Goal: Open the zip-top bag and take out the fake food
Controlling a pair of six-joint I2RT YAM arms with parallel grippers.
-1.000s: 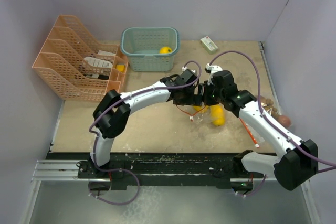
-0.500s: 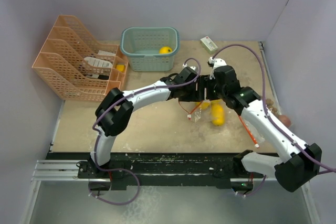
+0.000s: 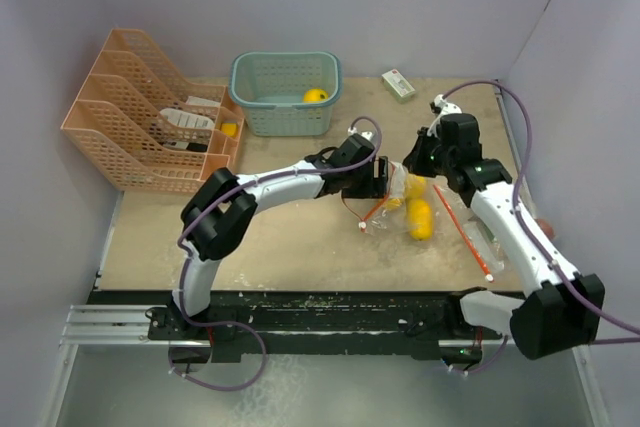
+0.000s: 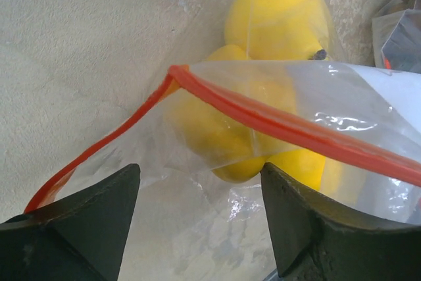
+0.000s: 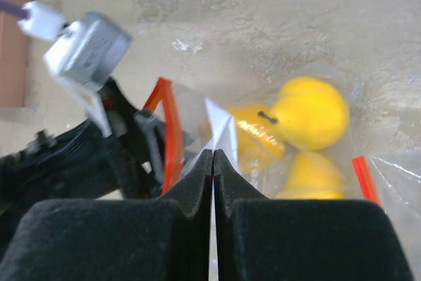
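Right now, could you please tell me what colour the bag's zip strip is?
The zip strip is orange-red, clearest in the left wrist view.

Both arms reach forward and angle toward each other; left hand (image 4: pixel 197 182) fingers spread apart, right hand (image 5: pixel 212 157) fingers pressed together.

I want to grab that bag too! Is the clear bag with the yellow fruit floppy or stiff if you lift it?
Probably floppy: the bag creases and sags where the right gripper pinches it. It is likely slippery too, since the plastic looks glossy. The rounded yellow fruit inside could shift or roll as the bag lifts.
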